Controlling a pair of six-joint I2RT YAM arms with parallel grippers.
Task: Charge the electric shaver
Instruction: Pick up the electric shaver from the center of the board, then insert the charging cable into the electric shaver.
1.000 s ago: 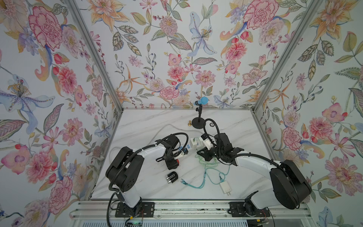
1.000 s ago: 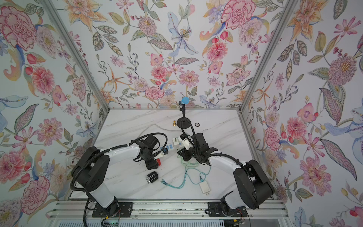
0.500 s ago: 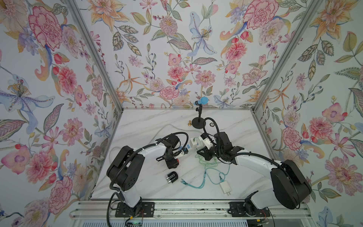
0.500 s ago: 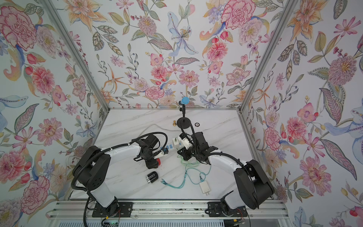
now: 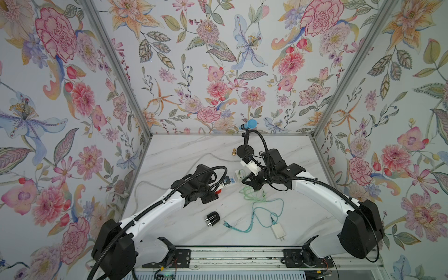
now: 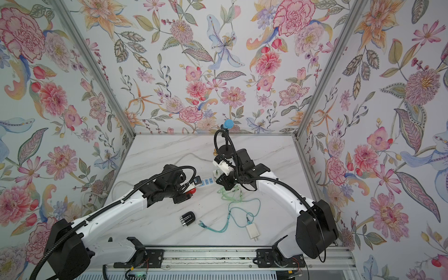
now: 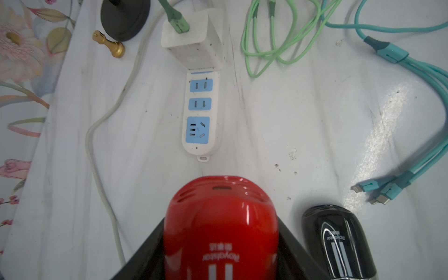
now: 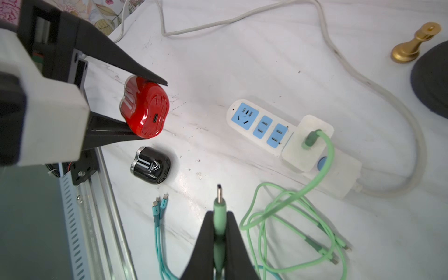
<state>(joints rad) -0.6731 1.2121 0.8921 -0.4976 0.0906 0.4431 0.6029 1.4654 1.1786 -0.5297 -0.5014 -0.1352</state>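
Observation:
My left gripper [image 7: 221, 224] is shut on a glossy red electric shaver [image 7: 220, 228], held a little above the marble table. The same shaver [image 8: 145, 109] shows in the right wrist view between the left fingers, its charging port [image 8: 155, 118] facing that camera. My right gripper [image 8: 219, 214] is shut on the plug [image 8: 219, 206] of a light green cable [image 8: 291, 198], well apart from the port. That cable runs to a white charger [image 8: 306, 143] plugged into the power strip [image 7: 201, 145]. In both top views the two grippers [image 5: 214, 191] [image 5: 248, 181] face each other at mid-table.
A black shaver [image 5: 211, 219] lies on the table near the front, beside the red one. A teal multi-head cable [image 5: 254, 218] with a loose white charger [image 5: 278, 231] lies front right. A black stand base [image 5: 244, 151] and gold pawn [image 5: 234, 152] sit behind the strip.
The left gripper with the red shaver has shifted very slightly. The right arm and the green plug have moved a little toward the stand.

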